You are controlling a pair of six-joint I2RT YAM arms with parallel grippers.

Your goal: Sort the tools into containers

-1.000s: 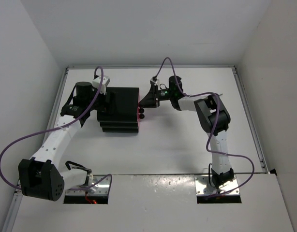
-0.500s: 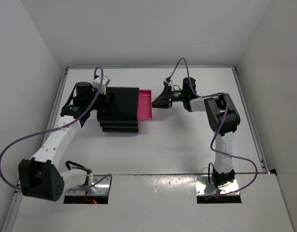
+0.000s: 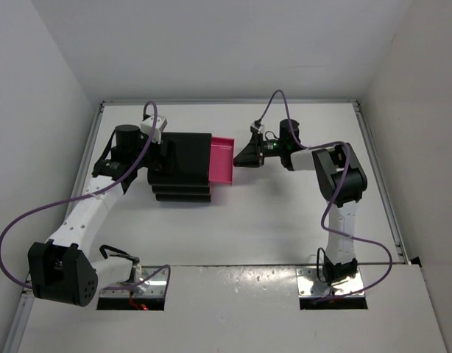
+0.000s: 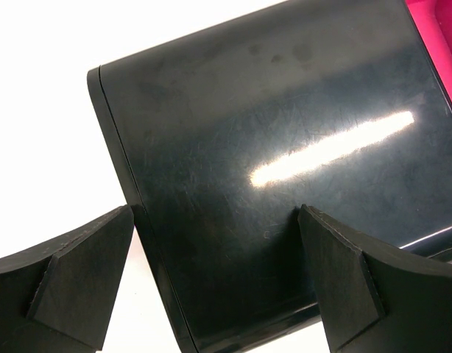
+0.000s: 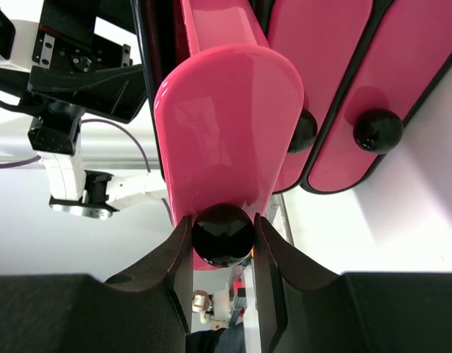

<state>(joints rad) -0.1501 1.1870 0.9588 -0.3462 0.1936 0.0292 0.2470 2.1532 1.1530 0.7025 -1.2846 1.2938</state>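
White table (image 3: 270, 220), white walls; my right claw (image 5: 222, 220) pinches the knob (image 5: 222, 237) of the top drawer (image 5: 226, 125), fingers snug on either side and only narrowly parted; that drawer lies straight ahead, drawn partway out of the cabinet (image 3: 182, 158), sliding in line with my reach, its long side across it; the lower drawers (image 5: 403, 81) sit shut just beside; my left claw (image 4: 215, 272) gapes wide over the cabinet's far edge, holding nothing; right is nearer; no tools in view.
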